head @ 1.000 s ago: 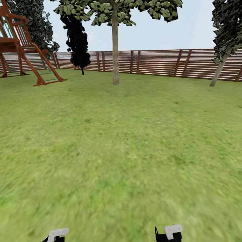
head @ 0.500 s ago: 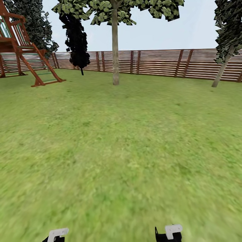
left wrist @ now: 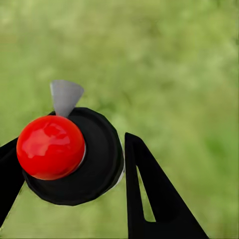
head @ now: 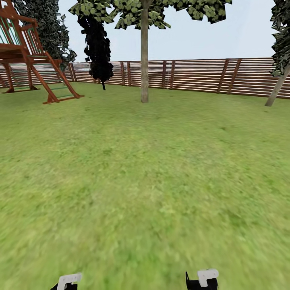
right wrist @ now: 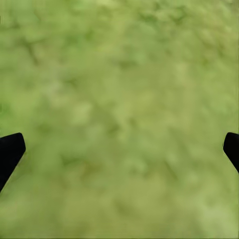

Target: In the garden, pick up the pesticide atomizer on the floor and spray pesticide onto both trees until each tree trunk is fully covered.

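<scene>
In the left wrist view my left gripper (left wrist: 69, 159) is shut on the pesticide atomizer (left wrist: 74, 154), a black body with a red ball top and a grey nozzle. My right gripper (right wrist: 122, 144) hangs open over bare grass with nothing between its fingers. Far across the garden lawn (head: 145, 169), a tree with a straight pale grey-brown trunk (head: 144, 60) stands ahead, in front of the fence. A second tree's trunk (head: 277, 89) leans at the far right edge. No pale specks show on either trunk from this distance.
A brown slat fence (head: 201, 76) closes the back of the lawn. A red-brown wooden play frame (head: 28, 56) stands at the far left. A thin black-foliaged tree (head: 98, 44) rises beside it. Open grass lies between me and the trees.
The whole head view has shifted, so trees and fence sit slightly further right in the picture: the camera moved. Both grippers keep their state.
</scene>
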Robot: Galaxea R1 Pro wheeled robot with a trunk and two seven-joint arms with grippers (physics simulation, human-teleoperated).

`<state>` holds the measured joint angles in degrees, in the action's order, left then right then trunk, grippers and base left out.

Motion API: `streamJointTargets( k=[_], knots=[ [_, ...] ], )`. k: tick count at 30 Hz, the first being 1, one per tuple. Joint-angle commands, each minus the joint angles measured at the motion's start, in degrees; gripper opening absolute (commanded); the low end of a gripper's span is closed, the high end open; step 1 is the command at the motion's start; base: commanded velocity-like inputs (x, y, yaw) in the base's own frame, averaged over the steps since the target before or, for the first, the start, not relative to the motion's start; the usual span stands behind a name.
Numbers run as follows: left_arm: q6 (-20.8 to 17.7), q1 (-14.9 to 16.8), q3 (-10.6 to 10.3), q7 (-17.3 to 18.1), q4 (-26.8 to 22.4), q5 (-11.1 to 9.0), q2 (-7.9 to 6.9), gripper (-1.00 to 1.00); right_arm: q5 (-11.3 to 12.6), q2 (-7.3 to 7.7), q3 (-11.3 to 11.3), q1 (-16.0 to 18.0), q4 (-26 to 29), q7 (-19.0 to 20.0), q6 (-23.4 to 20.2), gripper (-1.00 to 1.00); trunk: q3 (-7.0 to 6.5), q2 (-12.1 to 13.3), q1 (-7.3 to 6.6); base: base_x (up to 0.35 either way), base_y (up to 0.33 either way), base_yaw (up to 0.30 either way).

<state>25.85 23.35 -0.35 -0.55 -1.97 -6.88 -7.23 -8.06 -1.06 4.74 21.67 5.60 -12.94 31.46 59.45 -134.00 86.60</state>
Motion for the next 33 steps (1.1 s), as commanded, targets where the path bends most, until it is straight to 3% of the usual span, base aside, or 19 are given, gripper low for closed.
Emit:
streamJointTargets(
  k=[1, 33],
  knots=[
    [0.2, 0.0, -0.1, 0.0, 0.0, -0.3, 0.01, -1.0, -0.3, 0.01, 0.4, 0.0, -0.1, -0.6, 0.0, 1.0, 0.05, 0.0, 0.02, 0.329, 0.112, 0.0],
    [0.2, -0.1, -0.1, 0.1, 0.0, -0.3, -0.07, -1.0, -0.3, 0.01, 0.4, 0.0, -0.1, -0.6, 0.0, 1.0, 0.05, 0.0, 0.02, 0.334, 0.032, 0.0]
  ],
)
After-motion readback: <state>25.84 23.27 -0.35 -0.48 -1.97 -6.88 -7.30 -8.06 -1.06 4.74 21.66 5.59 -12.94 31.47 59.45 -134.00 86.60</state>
